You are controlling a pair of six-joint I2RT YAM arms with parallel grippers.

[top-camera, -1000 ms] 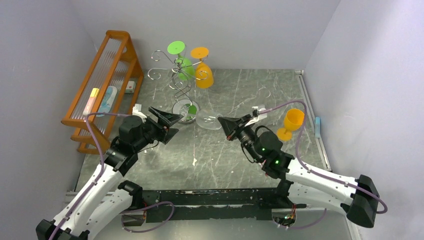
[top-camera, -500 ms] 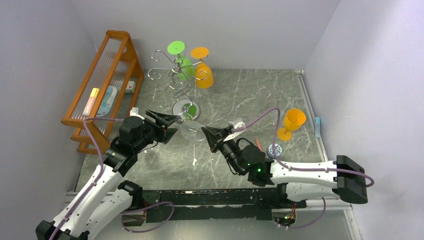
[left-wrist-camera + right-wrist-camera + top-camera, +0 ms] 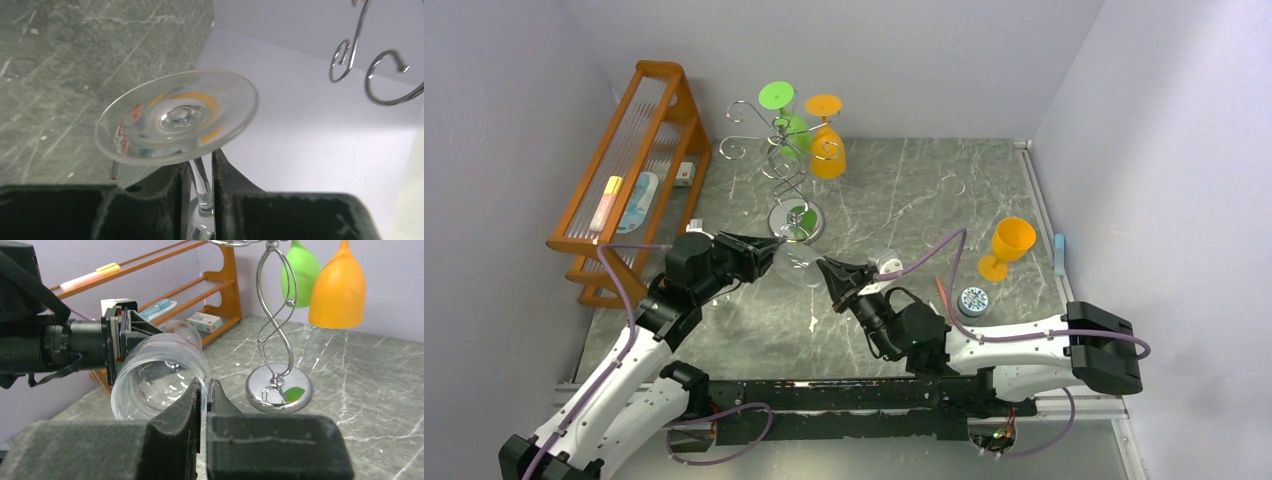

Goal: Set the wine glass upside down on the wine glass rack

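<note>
Two tools held the wine glass (image 3: 155, 370), the right tool (image 3: 204, 390) pinching its rim, the left tool (image 3: 201, 167) clamped on its stem, probably a handover for the far wine glass rack (image 3: 270, 390).

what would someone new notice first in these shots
In the middle, both arms meet on one clear wine glass: the left gripper clamps its stem while the right gripper pinches its rim. Behind them stands a silver wire rack with a green glass and an orange glass hanging upside down. A second orange glass stands upright off to the right.
</note>
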